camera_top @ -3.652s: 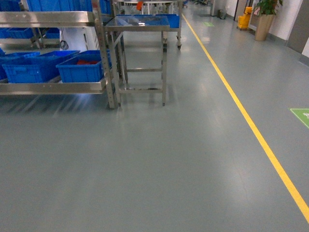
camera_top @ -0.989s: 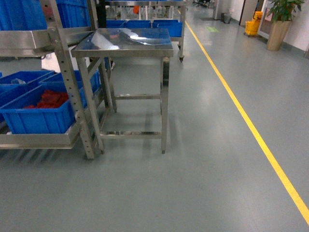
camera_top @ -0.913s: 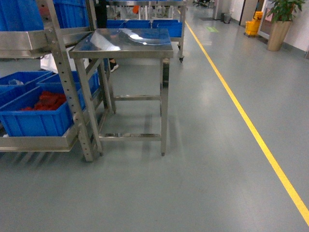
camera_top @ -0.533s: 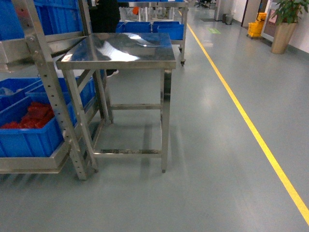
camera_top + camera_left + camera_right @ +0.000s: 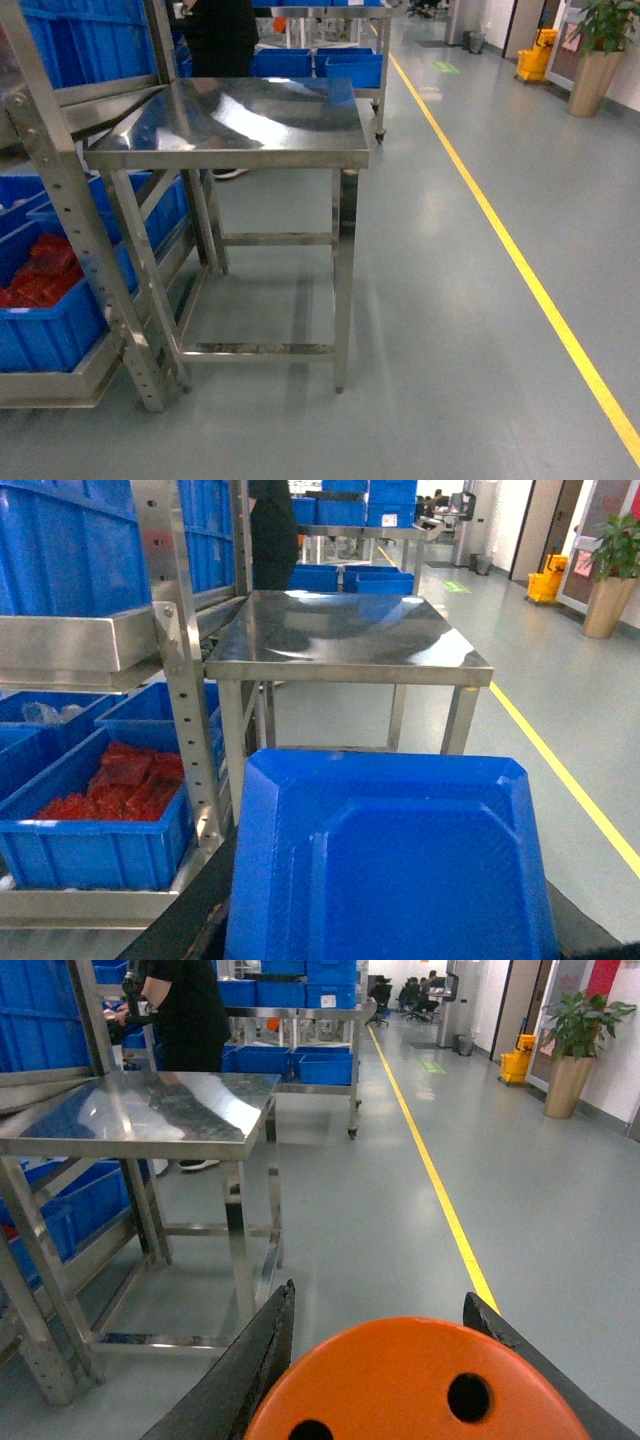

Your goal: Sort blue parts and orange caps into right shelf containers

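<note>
Both loads are in hand and nothing is dropped off yet, as far as the views show. The right gripper (image 5: pixel 385 1360) pinches an orange cap (image 5: pixel 415 1385) between its dark fingers (image 5: pixel 250 1360), flat face with dark dots filling the near bottom of the right wrist view. The left gripper's dark fingers are visible; a blue part (image 5: pixel 390 865) sits right under the left wrist camera, apparently carried, but whether the jaws are clamped on it I cannot tell. Ahead stands a steel table (image 5: pixel 240 125), bare on top. To its left, on the shelf (image 5: pixel 75 230), a blue bin (image 5: pixel 45 335) holds red pieces (image 5: pixel 35 285). The sorting is left to do: the containers lie well apart from both loads.
</note>
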Robot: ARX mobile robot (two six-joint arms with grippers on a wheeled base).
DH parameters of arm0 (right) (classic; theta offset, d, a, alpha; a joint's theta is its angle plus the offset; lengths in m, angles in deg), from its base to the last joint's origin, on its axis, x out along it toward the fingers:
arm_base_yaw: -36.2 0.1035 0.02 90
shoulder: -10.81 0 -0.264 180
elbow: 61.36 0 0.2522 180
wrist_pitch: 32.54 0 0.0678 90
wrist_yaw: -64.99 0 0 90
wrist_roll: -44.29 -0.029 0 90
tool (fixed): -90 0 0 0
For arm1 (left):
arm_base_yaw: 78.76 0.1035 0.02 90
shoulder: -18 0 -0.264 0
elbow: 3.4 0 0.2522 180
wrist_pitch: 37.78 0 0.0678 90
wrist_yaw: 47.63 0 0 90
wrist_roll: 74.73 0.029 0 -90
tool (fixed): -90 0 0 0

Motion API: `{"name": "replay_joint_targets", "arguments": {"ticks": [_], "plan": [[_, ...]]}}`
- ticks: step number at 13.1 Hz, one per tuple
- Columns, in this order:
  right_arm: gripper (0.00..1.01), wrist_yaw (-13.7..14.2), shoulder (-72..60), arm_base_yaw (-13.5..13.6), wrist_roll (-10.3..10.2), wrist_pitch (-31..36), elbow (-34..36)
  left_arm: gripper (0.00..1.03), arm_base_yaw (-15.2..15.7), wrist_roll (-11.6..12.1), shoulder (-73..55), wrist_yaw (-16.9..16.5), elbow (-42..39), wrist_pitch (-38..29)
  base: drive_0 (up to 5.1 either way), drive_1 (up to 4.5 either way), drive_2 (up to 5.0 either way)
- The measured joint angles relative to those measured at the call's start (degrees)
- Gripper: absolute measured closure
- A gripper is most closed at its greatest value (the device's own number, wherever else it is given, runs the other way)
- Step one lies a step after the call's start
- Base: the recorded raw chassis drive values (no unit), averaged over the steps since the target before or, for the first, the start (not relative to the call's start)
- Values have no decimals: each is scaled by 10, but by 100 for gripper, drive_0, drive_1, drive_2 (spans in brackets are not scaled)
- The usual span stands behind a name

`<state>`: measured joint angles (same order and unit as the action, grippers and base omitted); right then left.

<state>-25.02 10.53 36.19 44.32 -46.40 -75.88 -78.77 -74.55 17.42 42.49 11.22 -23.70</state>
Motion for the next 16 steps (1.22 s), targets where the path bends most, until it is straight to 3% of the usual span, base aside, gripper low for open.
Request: {"name": "replay_joint_targets", "arguments": {"ticks": [10,12,16], "plan": [[58,0,0,0,0,-3,0,59,0,0,0,-1,0,2,-4,419,-428],[58,0,0,0,0,-3,0,59,0,0,0,-1,0,0,0,0,0],[58,0,0,0,0,-3,0,59,0,0,0,-1,0,1,-488,248,248]]}}
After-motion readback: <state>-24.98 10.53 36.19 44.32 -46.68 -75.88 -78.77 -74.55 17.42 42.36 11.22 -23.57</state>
